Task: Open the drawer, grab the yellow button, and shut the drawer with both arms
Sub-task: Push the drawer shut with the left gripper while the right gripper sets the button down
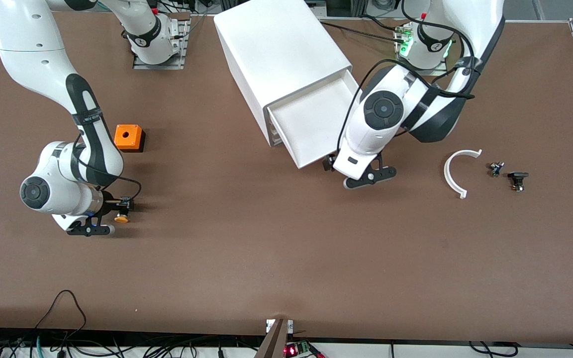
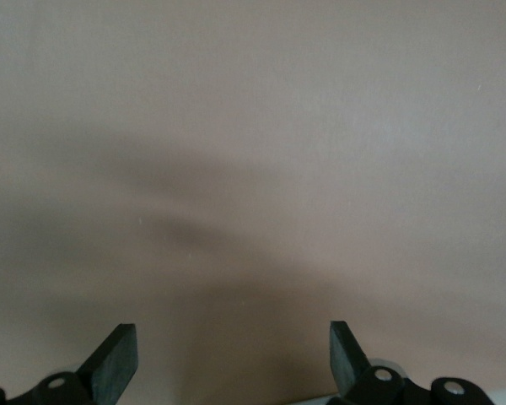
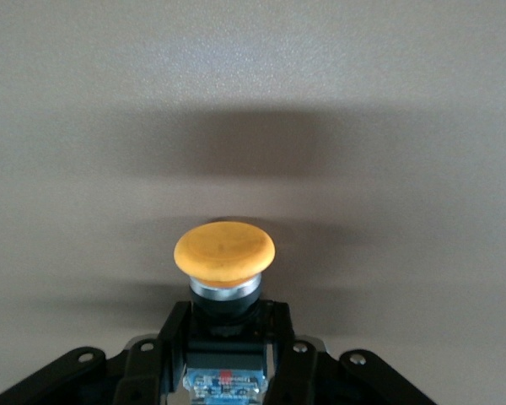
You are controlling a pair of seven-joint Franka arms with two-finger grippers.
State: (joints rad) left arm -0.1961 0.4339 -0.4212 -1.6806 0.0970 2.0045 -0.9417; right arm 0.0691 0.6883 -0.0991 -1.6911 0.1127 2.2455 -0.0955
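Observation:
The drawer [image 1: 316, 119], the top one of the white cabinet [image 1: 276, 44], stands pulled out, and what shows of its white tray is bare. My left gripper [image 1: 328, 163] is open and empty, well above the table at the drawer's front corner; the left wrist view shows its spread fingers [image 2: 118, 350] over bare brown table. My right gripper [image 1: 119, 210] is shut on the button [image 1: 122, 217], low over the table toward the right arm's end. In the right wrist view the orange-yellow cap [image 3: 224, 251] sticks out past the gripper [image 3: 225, 325], which clamps the black-and-blue body.
An orange cube with a hole [image 1: 129, 137] sits farther from the front camera than the right gripper. Toward the left arm's end lie a white curved piece [image 1: 458, 171] and two small dark components [image 1: 495, 169] [image 1: 518, 180]. Cables hang along the table's near edge.

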